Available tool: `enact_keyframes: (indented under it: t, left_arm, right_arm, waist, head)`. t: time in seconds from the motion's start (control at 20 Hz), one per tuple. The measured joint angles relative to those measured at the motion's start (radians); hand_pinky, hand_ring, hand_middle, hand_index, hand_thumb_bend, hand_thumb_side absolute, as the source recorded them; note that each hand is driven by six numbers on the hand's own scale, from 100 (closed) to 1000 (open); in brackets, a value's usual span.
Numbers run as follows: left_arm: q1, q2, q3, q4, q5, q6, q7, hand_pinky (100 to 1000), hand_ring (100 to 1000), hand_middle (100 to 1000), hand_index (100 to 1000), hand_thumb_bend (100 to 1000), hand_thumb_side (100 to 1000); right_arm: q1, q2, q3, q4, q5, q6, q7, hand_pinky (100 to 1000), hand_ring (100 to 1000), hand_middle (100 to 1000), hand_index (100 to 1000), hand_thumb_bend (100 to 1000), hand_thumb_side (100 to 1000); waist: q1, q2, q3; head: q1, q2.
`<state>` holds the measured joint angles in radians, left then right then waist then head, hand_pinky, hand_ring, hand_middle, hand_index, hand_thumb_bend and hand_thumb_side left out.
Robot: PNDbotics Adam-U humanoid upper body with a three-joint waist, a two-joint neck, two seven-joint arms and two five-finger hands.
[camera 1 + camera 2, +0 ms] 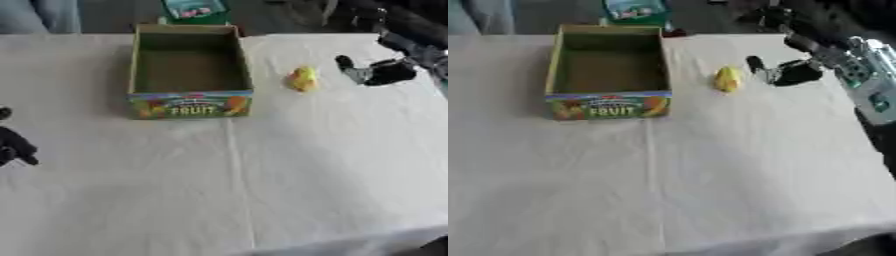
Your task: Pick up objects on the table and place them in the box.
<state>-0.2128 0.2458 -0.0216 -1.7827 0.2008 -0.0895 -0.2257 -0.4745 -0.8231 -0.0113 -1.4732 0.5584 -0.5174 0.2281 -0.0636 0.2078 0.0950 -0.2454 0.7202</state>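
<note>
Yellow object point(303, 78): one, on bench point(262, 175), just right of box point(191, 105), apart from it. One open box, inside bare. Bench under white cloth. Right robot hand point(785, 72) beside object, not touching, fingers spread. Left robot hand point(13, 145) at left edge, fingers unclear.

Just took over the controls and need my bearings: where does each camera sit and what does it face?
Left eye view: in the head, looking down at the table; the right hand reaches in upper right, the left hand shows at the left edge.
Right eye view: beside it, same aim; only the right hand and arm show.
Both share the box and a yellow object.
</note>
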Motion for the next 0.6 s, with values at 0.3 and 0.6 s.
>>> enact_keyframes:
  t: [0.3, 0.6]
  left_arm:
    - [0.0, 0.0, -0.001, 0.0, 0.0, 0.001, -0.004, 454, 515, 472, 817, 133, 665]
    - [-0.007, 0.001, -0.006, 0.0, 0.0, 0.002, -0.012, 454, 515, 472, 817, 133, 661]
  right_arm:
    - [-0.059, 0.0, 0.013, 0.097, 0.021, -0.001, 0.008, 839, 871, 865, 966, 100, 319]
    - [-0.149, 0.0, 0.025, 0.237, 0.051, -0.008, 0.016, 836, 866, 862, 964, 100, 317]
  waist:
    - [0.0, 0.002, 0.016]
    - [-0.006, 0.003, 0.04]
  head:
    - [-0.004, 0.0]
    - [-0.009, 0.0]
